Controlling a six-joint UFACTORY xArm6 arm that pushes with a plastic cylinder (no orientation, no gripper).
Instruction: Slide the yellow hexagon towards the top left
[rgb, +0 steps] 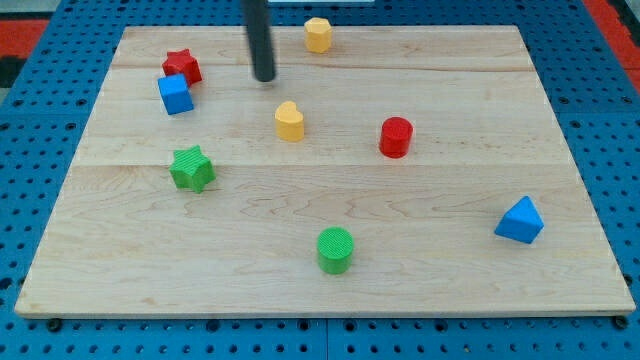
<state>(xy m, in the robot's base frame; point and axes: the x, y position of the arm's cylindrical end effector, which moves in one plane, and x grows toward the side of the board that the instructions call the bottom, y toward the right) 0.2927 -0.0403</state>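
Blue pegboard (600, 120) is seen around the wooden counter (450, 110). No pincer is fitted; the rod is cut off at the view's top, and my tip (264, 78) rests between the red star (182, 66) and the yellow hexagon (318, 34), touching neither. The hexagon sits near the counter's top edge; bare wood lies to its left. A second yellow block (289, 121), its shape hard to make out, is seen below the tip.

We seem to be in a robotics lab or test bench. A pale wooden board (330, 270) lies on a blue perforated base (30, 120) studded with regular holes, showing all round the board. On the board sit small coloured plastic blocks, and a dark rod hangs over its top edge.
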